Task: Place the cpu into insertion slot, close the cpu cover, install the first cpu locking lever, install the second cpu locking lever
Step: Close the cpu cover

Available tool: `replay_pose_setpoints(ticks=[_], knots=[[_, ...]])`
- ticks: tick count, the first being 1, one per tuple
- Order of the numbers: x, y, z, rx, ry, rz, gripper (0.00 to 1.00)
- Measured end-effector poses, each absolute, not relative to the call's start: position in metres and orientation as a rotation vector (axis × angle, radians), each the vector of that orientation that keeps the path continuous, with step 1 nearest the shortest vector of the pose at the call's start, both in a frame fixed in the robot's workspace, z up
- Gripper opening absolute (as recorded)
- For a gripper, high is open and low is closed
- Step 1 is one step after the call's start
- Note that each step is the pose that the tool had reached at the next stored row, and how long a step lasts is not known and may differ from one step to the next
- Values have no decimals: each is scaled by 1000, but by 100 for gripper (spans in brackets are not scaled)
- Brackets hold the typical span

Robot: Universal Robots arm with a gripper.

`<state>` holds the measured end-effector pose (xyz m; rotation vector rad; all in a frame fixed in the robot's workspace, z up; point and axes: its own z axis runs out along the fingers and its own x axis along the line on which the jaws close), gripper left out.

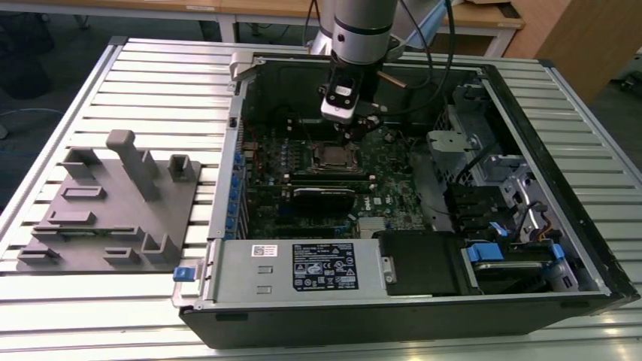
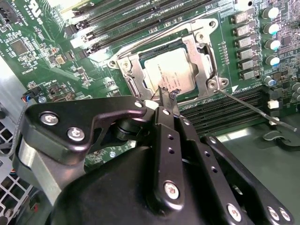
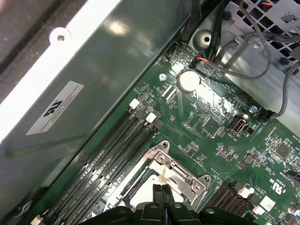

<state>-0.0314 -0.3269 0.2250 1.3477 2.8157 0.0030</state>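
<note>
While a grey fixture [image 1: 110, 207] is sitting on the slatted counter [image 1: 101, 301] at the exterior view's left, the arm [image 1: 359, 30] is standing near-vertical over the open computer case [image 1: 422, 323]. Its pincer [image 1: 353, 134] is pointing down at the insertion slot [image 1: 332, 156].

In the second wrist view its two thin fingers [image 2: 162, 93] are pressing together, clenched with nothing visible between them (whether the tips are actually touching the chip is hard to judge). The cpu [image 2: 171, 70] is lying in the slot with the cpu cover [image 2: 206, 58] lying flat around it. A thin lever rod [image 2: 255, 108] is angling away from one corner.

The pincer's black body is hiding the socket's near side in both wrist views. At the exterior view's right, a drive cage [image 1: 471, 150] is standing beside the board.
</note>
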Motion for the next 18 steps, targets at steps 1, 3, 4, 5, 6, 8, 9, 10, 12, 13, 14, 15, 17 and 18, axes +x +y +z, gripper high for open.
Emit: replay_pose_setpoints(ticks=[1,3,4,5,6,8,9,10,12,13,14,15,17,18], knots=[[-31,-327,225,1346,2817,3,10],[-31,-327,225,1341,2819,3,10],[-31,-327,225,1339,2820,3,10],[-31,-327,225,1336,2821,3,10],[-31,-327,225,1334,2822,3,10],[-31,-327,225,1328,2825,3,10],[-31,-327,225,1324,2827,3,10],[-31,-327,225,1320,2829,3,10],[-31,-327,225,1308,2835,3,10],[-31,-327,225,1300,2838,3,10],[-31,-327,225,1293,2842,4,10],[-31,-327,225,1284,2845,4,10],[-31,-327,225,1264,2855,4,10],[-31,-327,225,1253,2859,4,10]])
